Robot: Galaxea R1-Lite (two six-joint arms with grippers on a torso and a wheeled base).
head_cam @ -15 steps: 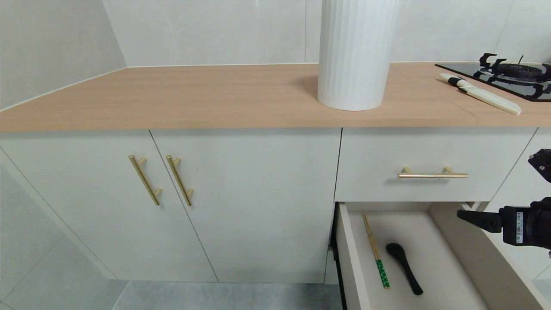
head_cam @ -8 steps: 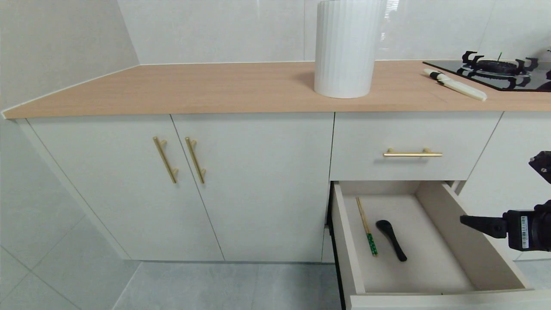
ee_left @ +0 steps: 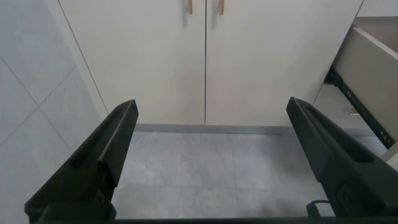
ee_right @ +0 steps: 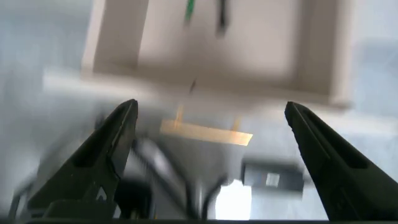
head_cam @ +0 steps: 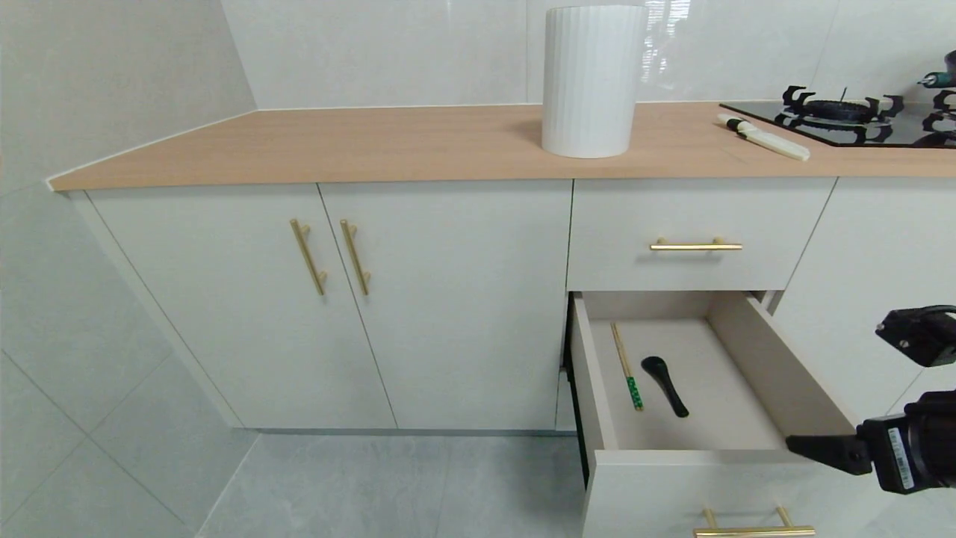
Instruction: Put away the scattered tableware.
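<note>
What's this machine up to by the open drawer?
A two-armed robot is putting tableware away. The lower drawer stands open, with chopsticks and a black spoon lying inside. A knife lies on the counter beside the stove. The right gripper hangs open and empty by the drawer's front; the left gripper, also open and empty, faces the cabinet doors.

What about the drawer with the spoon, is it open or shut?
Open. The drawer is pulled out, so the spoon and chopsticks lying inside it show.
</note>
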